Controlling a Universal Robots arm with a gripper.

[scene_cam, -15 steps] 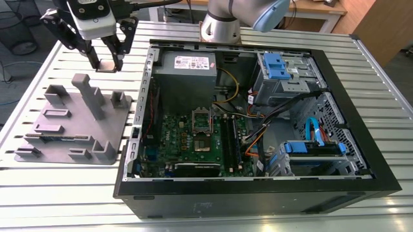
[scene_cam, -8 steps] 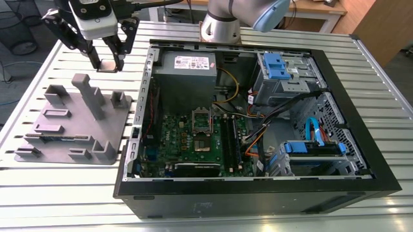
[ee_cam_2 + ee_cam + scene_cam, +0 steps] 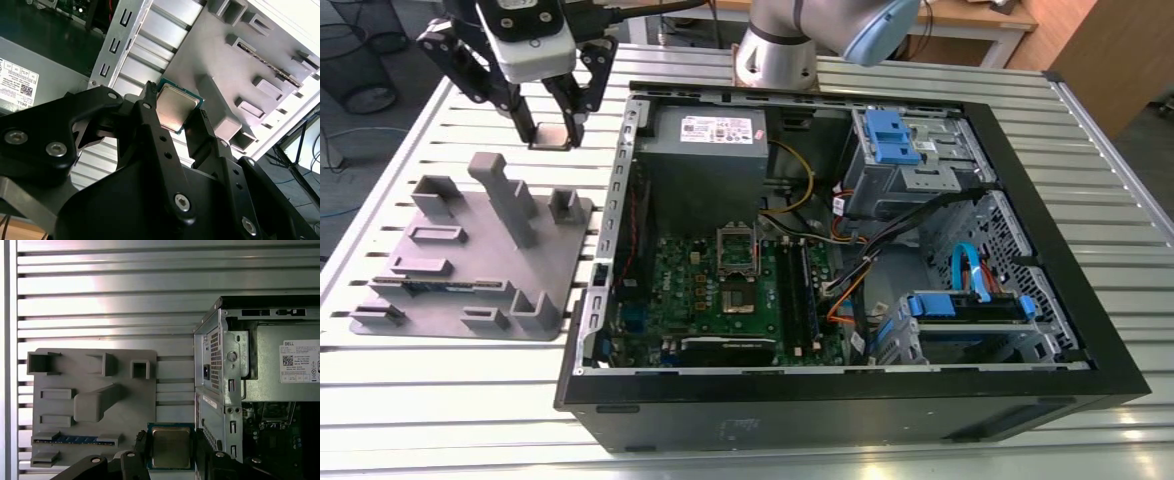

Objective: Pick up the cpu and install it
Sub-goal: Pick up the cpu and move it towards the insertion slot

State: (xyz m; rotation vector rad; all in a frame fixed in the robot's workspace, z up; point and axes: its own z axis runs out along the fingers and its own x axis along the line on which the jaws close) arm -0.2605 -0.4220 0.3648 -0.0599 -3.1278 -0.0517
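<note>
Between the fingers (image 3: 152, 125), the cpu (image 3: 176, 106)

A grey plastic holder (image 3: 454, 262) lay at the exterior view's left on the slatted metal table (image 3: 440, 400). Just beside it sat an open computer case (image 3: 854, 410), with a green motherboard (image 3: 734, 290) at centre, a silver power supply (image 3: 707, 135) above it, and blue drive cages (image 3: 887, 130) at the upper right.

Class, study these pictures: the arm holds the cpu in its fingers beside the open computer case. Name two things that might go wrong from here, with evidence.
1. The fingers pinch the cpu only by its edges, so it might slip or tilt.
2. It hangs outside the case wall, away from the socket; it may clip that metal wall or the cables beside the socket.
</note>
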